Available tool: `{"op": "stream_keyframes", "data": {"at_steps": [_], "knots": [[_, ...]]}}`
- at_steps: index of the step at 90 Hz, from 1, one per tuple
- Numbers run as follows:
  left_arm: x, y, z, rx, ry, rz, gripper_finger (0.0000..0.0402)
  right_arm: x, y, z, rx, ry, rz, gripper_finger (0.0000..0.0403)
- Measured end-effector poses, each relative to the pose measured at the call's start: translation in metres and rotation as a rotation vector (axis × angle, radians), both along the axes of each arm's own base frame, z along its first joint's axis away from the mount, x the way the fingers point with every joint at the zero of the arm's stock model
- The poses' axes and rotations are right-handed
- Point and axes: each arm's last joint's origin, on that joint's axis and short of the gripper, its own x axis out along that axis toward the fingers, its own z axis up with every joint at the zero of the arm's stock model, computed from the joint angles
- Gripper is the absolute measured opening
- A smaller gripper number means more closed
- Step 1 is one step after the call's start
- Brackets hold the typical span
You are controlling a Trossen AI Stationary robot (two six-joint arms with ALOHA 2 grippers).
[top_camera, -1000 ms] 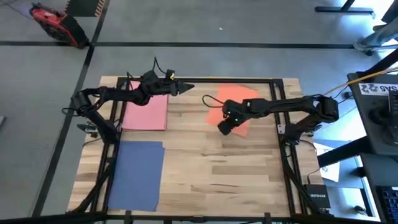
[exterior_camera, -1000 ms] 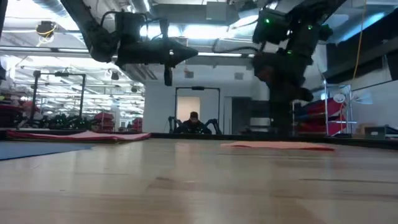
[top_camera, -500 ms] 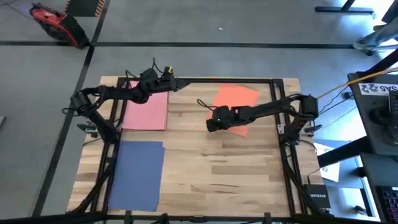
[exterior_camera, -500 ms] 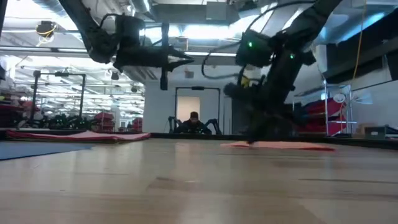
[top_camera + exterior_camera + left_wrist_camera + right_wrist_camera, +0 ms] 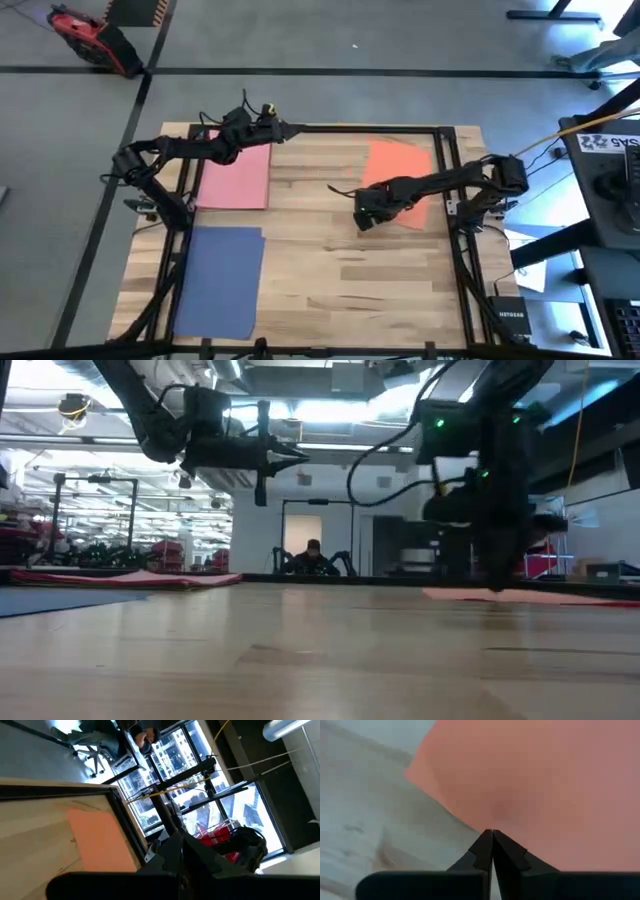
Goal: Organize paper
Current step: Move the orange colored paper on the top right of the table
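Observation:
An orange paper sheet [image 5: 402, 178] lies flat on the wooden table at the far right. It also shows in the low view [image 5: 545, 597] and the left wrist view [image 5: 95, 845]. My right gripper [image 5: 364, 216] is shut, its tips down on this sheet near the left edge. A pink sheet [image 5: 236, 176] lies flat at the far left and a blue sheet [image 5: 220, 278] at the near left. My left gripper [image 5: 288, 129] is shut and hangs above the table's far edge, beside the pink sheet's far right corner, touching nothing. My right gripper presses its shut fingertips [image 5: 482, 850] down on the orange sheet just inside its left edge [image 5: 500, 815]. The fingers come from above, pointing down [image 5: 497, 586]. The sheet lies flat on the table under them.
Black rails [image 5: 445, 200] run along the table's left, right and far sides. Bare wood [image 5: 340, 280] fills the middle and near right. A person sits in the room beyond the far edge [image 5: 312, 558].
My right gripper came down onto the orange sheet, then went toward the table's right and near edges. The sheet slid flat along the table with it, toward the right rail. My left gripper drew back a little toward the far left.

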Motion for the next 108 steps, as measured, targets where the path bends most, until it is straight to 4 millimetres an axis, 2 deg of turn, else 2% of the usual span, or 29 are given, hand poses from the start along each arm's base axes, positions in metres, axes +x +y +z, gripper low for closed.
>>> {"op": "stream_keyframes", "data": {"at_steps": [11, 19, 27, 35, 48, 68, 84, 108], "knots": [[0.000, 0.000, 0.000, -0.005, 0.000, 0.003, 0.0000, -0.012, -0.001, 0.019, -0.068, -0.016, -0.051, 0.0000], [0.000, 0.000, 0.000, -0.014, -0.001, 0.003, 0.0000, -0.021, -0.004, 0.033, -0.184, -0.053, -0.208, 0.0000], [0.000, 0.001, -0.003, -0.054, 0.015, 0.015, 0.0000, -0.028, -0.010, 0.034, -0.254, -0.031, -0.363, 0.0000], [0.000, 0.001, -0.006, -0.089, 0.034, 0.027, 0.0000, -0.031, -0.016, 0.025, -0.267, -0.036, -0.421, 0.0000], [0.000, 0.001, -0.008, -0.108, 0.048, 0.028, 0.0000, -0.046, -0.021, -0.001, -0.241, -0.004, -0.500, 0.0000], [0.000, 0.001, -0.007, -0.107, 0.039, 0.028, 0.0000, -0.066, -0.028, -0.028, -0.209, 0.037, -0.541, 0.0000], [0.001, 0.000, -0.007, -0.102, 0.039, 0.025, 0.0000, -0.074, -0.035, -0.037, -0.238, 0.036, -0.501, 0.0000], [0.001, 0.000, -0.007, -0.084, 0.046, 0.026, 0.0000, -0.081, -0.053, -0.039, -0.291, 0.087, -0.459, 0.0000]]}}
